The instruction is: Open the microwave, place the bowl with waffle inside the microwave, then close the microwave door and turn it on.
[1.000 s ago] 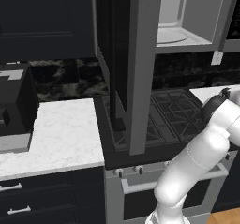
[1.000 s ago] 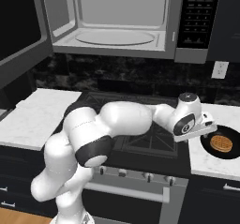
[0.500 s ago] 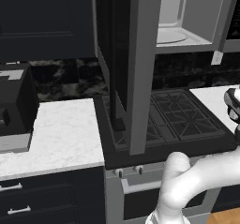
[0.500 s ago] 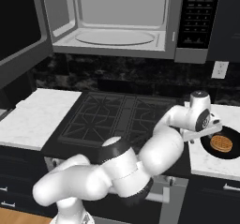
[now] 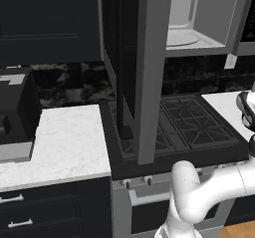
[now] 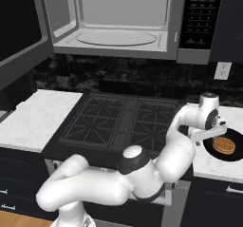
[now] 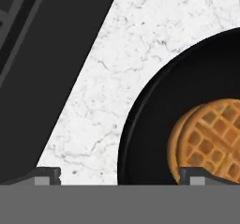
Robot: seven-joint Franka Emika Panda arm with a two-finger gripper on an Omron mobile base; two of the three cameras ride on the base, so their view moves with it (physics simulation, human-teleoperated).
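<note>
Since the earlier frame my gripper (image 7: 119,175), jaws wide, has dropped over the one bowl (image 7: 187,120) holding one waffle (image 7: 213,141) at the counter's (image 7: 122,87) edge.

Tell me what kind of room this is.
A home kitchen, rendered rather than real. An open microwave hangs over a gas stove, white marble counters sit on dark cabinets, and a bowl holds a waffle.
</note>
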